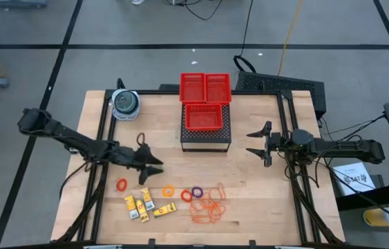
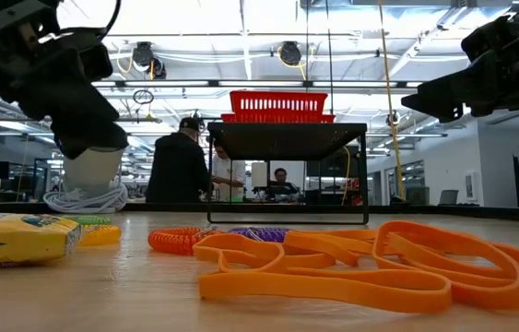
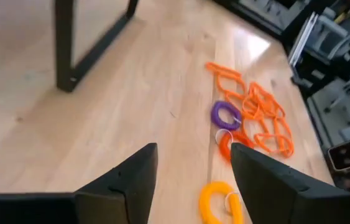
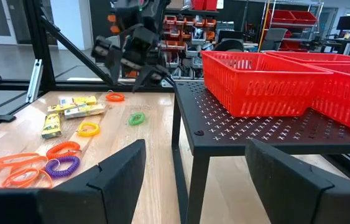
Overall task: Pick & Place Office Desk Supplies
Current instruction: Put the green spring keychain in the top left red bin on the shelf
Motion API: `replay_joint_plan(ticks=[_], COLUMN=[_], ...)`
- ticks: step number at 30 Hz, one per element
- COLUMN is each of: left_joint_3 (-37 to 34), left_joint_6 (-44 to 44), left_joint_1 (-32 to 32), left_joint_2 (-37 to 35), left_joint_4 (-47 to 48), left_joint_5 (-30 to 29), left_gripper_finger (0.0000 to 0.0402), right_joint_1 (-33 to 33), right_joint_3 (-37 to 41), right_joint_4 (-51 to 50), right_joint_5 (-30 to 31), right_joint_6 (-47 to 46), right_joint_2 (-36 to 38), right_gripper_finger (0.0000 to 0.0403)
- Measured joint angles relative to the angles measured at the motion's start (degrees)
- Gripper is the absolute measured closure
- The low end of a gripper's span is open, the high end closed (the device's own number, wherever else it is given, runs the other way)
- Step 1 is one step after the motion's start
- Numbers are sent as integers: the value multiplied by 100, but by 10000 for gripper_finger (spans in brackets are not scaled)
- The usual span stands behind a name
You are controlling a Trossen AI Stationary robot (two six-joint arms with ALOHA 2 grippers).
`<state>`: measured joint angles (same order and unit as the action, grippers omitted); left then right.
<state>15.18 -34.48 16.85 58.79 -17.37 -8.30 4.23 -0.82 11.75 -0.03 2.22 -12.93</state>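
Orange and purple coil rings just ahead of left end effector, fingers spread, empty; right end effector spread, farther off.

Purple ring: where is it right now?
In the high view the purple ring lies on the table near the front edge, between two orange rings on its left and the pile of orange rubber bands on its right.

Rubber bands beside coiled rings

Rings lie between packets and rubber bands.
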Motion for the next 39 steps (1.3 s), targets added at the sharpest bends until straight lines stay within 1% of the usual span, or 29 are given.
replay_joint_plan(ticks=[2, 3, 6, 9, 11, 12, 15, 20, 24, 28, 33, 35, 39], left_joint_3=[303, 492, 1109, 1632, 1822, 1861, 1880, 1880, 1880, 1884, 1889, 1885, 1903], left_joint_6=[-13, -32, -73, -292, -360, -356, -334, -148, -119, 145, 136, 126, 116], left_joint_1=[118, 154, 236, 284, 288, 284, 284, 275, 273, 268, 258, 223, 93], left_joint_2=[271, 372, 626, 918, 1107, 1187, 1386, 1745, 2027, 2248, 2474, 2549, 2710], left_joint_4=[257, 542, 1865, 3278, 3866, 3974, 4002, 4097, 4124, 4090, 4068, 4069, 3979], left_joint_5=[-86, -110, -80, -82, -128, -149, -318, -859, -1004, -1079, -1469, -1490, -1229], left_gripper_finger=[197, 198, 199, 199, 199, 199, 199, 199, 199, 199, 199, 199, 199], right_joint_1=[0, 2, 1, 0, 1, 0, 0, 0, 1, 0, 1, 0, 0], right_joint_3=[2, 0, 1, 1, 0, 2, 0, 0, 0, 0, 1, 0, 0], right_joint_4=[0, 0, 0, 0, 0, 0, 0, 0, 0, 0, 0, 0, 0], right_joint_5=[-2, -2, -1, -2, -2, -2, -2, 0, -2, 0, -1, -2, 0], right_joint_6=[0, 0, 0, 0, 0, 2, 0, 0, 0, 0, 0, 0, 0], right_joint_2=[0, 0, 0, 0, 0, 0, 0, 0, 0, 0, 0, 0, 0], right_gripper_finger=[135, 135, 136, 135, 136, 135, 136, 136, 136, 135, 135, 136, 136])
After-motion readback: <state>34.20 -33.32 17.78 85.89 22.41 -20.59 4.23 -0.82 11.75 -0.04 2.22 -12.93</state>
